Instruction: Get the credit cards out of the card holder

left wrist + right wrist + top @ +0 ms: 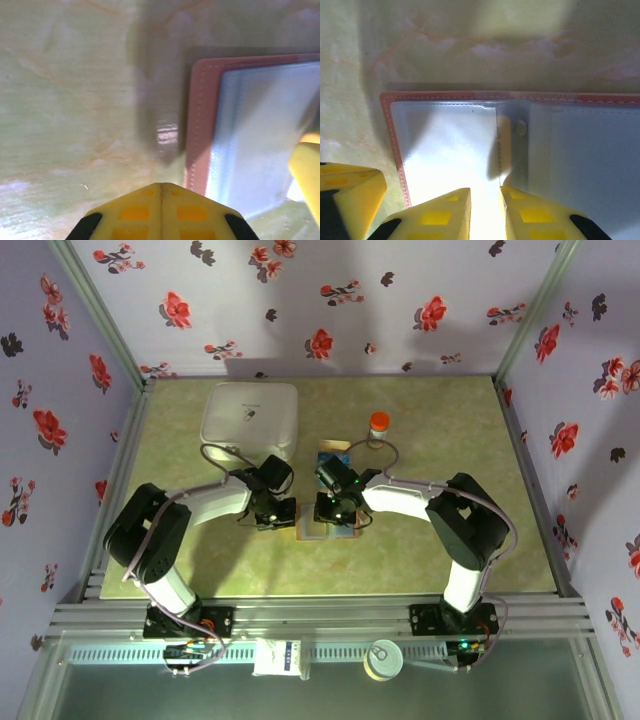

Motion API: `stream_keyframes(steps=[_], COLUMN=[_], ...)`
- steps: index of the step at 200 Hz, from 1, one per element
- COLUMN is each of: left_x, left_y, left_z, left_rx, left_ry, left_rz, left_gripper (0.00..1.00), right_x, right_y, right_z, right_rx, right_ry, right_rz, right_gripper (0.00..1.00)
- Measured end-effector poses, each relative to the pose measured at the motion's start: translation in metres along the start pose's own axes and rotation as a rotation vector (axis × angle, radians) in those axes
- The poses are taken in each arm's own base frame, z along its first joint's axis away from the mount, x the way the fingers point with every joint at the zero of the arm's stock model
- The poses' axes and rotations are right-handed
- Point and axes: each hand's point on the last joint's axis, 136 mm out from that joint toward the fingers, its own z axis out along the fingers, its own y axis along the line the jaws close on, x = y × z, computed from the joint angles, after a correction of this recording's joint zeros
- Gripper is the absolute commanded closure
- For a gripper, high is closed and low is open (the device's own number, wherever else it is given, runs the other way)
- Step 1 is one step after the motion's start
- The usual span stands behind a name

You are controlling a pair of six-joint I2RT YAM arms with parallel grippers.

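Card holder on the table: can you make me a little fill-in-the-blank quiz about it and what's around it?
1. The card holder lies ___ on the table, its pale pockets facing up.
2. The left gripper sits beside the holder's stitched edge with its fingers ___.
3. The square box at the far left of the table is ___.
Missing words: open; shut; white.

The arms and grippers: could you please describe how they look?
The left arm and right arm have black joints, pale grey links and a looping grey cable each. The left gripper and right gripper have yellow wedge-shaped fingers with square insets and black parts behind.
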Motion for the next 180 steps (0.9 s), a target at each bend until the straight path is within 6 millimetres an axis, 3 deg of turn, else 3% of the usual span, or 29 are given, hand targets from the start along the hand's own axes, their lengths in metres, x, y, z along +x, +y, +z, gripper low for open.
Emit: stream_keyframes(steps=[62,124,180], left_x=[-0.006,0.005,0.004], left_y=[-0.025,-0.01,-0.009], left_z=[-0.007,0.013,0.013], left_rx=[0.121,0.084,0.079], left_ry=[-0.017,0.034,0.031], left_rz=[-0.013,-0.036,-0.034], left_gripper=[1.0,1.0,1.0], right_x=[-0.004,-0.003,0.004], right_y=[0.016,0.032,0.022], right_z=[-0.01,-0.008,0.01], right_rx=[-0.069,-0.148,-0.117], right_ry=[-0.017,0.004,0.048], right_rz=[-0.014,-0.019,-0.007], right_gripper=[0.74,0.73,0.73])
